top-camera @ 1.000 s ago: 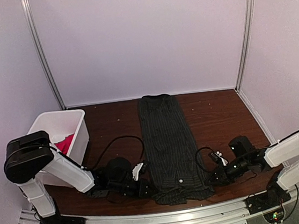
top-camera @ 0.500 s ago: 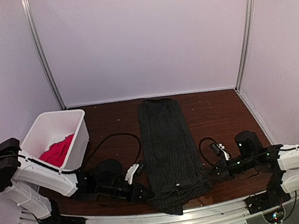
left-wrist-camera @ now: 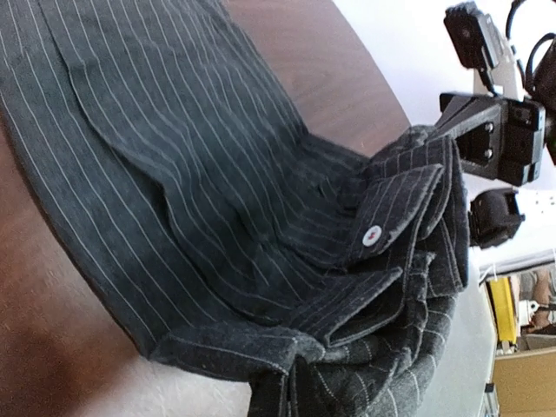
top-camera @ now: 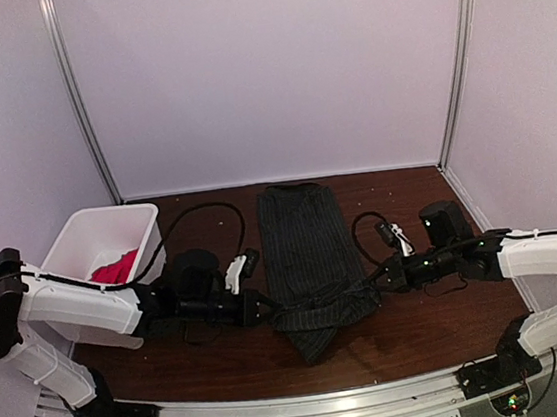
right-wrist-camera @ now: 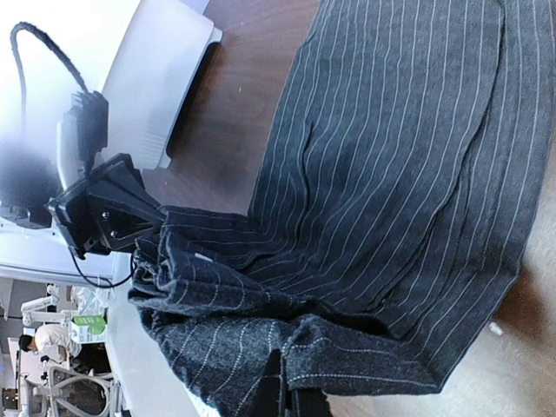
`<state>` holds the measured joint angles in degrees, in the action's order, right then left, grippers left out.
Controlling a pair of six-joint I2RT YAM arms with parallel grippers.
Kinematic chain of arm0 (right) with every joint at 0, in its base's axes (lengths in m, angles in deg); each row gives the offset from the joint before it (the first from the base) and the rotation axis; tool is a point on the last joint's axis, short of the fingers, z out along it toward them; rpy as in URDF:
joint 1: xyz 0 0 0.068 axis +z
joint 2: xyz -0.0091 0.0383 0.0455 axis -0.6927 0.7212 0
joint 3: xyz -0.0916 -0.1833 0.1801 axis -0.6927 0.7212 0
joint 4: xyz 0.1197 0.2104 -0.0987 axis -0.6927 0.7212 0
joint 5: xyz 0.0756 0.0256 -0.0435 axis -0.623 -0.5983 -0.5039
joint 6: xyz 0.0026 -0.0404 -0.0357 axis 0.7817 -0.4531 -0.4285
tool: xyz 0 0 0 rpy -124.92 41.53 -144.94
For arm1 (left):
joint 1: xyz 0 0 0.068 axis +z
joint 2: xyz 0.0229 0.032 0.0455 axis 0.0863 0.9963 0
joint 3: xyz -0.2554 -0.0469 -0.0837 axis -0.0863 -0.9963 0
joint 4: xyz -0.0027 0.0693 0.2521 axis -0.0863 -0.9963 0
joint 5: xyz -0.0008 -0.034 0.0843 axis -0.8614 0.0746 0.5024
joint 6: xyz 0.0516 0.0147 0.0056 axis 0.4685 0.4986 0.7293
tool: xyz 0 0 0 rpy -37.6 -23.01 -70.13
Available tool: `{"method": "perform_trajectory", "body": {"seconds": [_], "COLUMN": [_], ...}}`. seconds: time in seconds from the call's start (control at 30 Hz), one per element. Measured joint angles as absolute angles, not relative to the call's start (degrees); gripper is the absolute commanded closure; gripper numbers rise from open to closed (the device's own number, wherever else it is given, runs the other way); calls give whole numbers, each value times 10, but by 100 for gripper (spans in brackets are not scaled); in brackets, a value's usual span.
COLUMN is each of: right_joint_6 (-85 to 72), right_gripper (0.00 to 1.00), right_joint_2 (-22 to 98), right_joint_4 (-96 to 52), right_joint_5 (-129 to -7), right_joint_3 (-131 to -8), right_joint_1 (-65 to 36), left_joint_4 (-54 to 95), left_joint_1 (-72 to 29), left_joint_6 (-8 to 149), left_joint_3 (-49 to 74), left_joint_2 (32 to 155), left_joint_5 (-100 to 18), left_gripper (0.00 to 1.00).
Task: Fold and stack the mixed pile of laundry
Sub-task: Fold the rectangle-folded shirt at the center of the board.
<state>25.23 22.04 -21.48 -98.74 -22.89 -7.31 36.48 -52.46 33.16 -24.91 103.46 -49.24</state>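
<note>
Left fingers: the left fingers (top-camera: 267,307) are pressed together on the near-left corner of the pinstriped shirt (top-camera: 302,241), with cloth bunched around the tips.
Right fingers: the right fingers (top-camera: 376,283) are clamped on the near-right corner of the same hem. In the right wrist view the dark tips (right-wrist-camera: 291,395) disappear into gathered fabric.
Change in the last second: a second ago the hem lay flat at the near edge of the surface (top-camera: 409,204), with both arms low beside it. Now the hem is raised and carried toward the far side, both arms have moved away from the near edge, and a loose fold sags between the two grips.
Shirt position: it lies lengthwise down the middle of the surface, its far end against the back wall. Only the near end is lifted and crumpled.
Cloth: a dark charcoal weave with thin pale stripes, soft and heavily creased where it is gathered. In the left wrist view a cuff (left-wrist-camera: 395,204) with a small white button (left-wrist-camera: 372,234) juts from the bundle.
Opposite arm: each wrist camera shows the other arm's black fingers gripping the far side of the bundle (left-wrist-camera: 469,143) (right-wrist-camera: 109,217).
Second garment: the red T-shirt (top-camera: 114,267) lies heaped inside the white bin (top-camera: 94,224), a smooth-walled plastic tub at the left of the surface.
Surface: dark reddish-brown wood grain with a dull sheen.
</note>
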Motion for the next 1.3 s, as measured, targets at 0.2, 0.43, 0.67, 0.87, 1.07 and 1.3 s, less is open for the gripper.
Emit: {"method": "perform_trajectory", "body": {"seconds": [0.2, 0.43, 0.67, 0.87, 1.07, 1.3], "right_joint_6": [199, 163, 154, 158, 175, 246], "right_gripper": [100, 100, 100, 100, 100, 100], "right_joint_2": [304, 464, 647, 717, 703, 555], "right_joint_4": [-208, -247, -316, -355, -412, -446], "right_joint_5": [-990, -1002, -1015, -1016, -1014, -1003], "right_joint_3": [-318, -439, -517, -517, -463, -287], "right_joint_1": [-151, -213, -221, -221, -210, -135], "left_joint_4": [330, 310, 314, 322, 359, 330], "left_joint_1": [-441, -363, -321, -313, -319, -371], "left_joint_6": [372, 410, 417, 426, 426, 421], "left_joint_3": [-160, -43, 0, 22, -12, -131], "left_joint_2": [1063, 1172, 1280, 1360, 1350, 1225], "left_joint_5": [-495, -502, -504, -518, -530, -525], "left_gripper": [100, 100, 100, 100, 100, 100]}}
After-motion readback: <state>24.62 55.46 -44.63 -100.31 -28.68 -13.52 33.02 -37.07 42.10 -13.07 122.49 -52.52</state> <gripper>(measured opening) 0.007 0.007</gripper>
